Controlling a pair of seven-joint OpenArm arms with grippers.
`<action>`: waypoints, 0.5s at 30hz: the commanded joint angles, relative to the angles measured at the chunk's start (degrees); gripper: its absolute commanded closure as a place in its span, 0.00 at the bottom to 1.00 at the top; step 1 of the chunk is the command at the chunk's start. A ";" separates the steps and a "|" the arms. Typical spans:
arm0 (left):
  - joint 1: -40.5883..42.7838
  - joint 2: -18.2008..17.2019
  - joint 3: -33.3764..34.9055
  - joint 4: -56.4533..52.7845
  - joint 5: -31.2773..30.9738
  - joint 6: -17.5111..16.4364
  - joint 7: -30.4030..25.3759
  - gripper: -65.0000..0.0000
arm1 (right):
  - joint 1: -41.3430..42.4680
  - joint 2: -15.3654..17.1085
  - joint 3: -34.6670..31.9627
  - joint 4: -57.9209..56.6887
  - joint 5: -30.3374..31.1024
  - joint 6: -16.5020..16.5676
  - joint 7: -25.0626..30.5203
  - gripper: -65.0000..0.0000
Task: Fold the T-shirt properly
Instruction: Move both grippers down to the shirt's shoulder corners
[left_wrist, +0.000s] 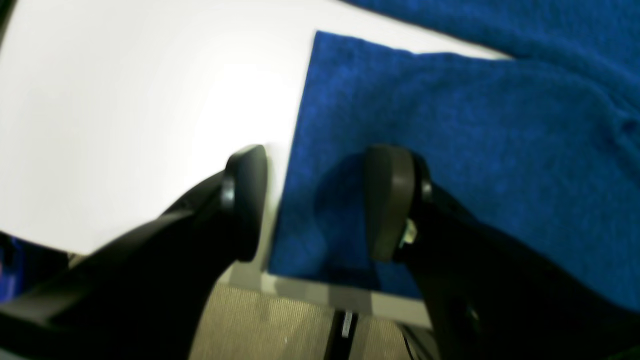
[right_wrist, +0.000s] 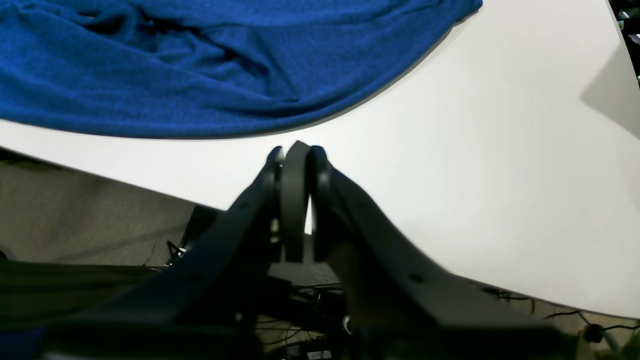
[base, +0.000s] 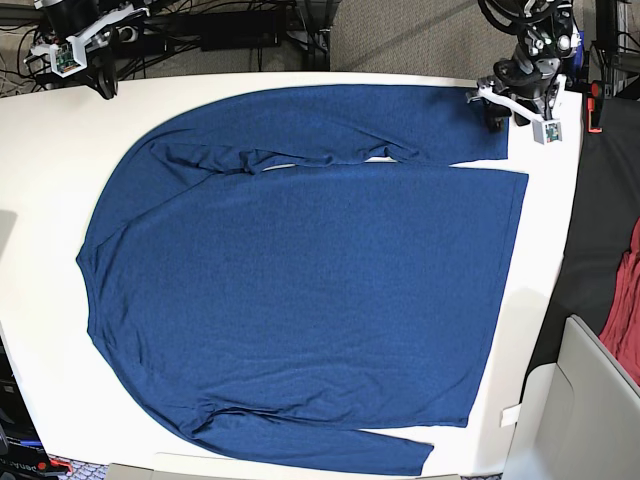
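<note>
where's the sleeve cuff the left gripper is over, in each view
Left wrist: sleeve cuff at centre, under the open left gripper.
Right wrist: not in it; only the T-shirt's shoulder area shows.
Base: cuff at upper right, by the table edge.
Shared landmark: the white table.

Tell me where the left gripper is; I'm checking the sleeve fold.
In the base view the left gripper is at the table's far right corner, open over the cuff end of the T-shirt's upper sleeve.

Base view overhead, far; wrist views low, close, each behind own tool (all share T-shirt (base: 300, 290))
</note>
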 joint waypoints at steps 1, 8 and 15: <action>-0.19 -0.46 0.21 -0.84 0.07 0.34 1.38 0.53 | -0.63 0.32 0.60 0.98 1.99 -0.20 1.50 1.00; 0.07 1.47 0.39 -3.83 -0.02 -5.29 -0.02 0.57 | -1.25 0.76 5.08 0.98 11.05 -0.20 1.41 1.00; 0.16 1.56 0.30 -3.39 -0.02 -12.93 0.42 0.79 | 1.74 0.41 8.60 1.25 11.58 -0.20 -9.84 1.00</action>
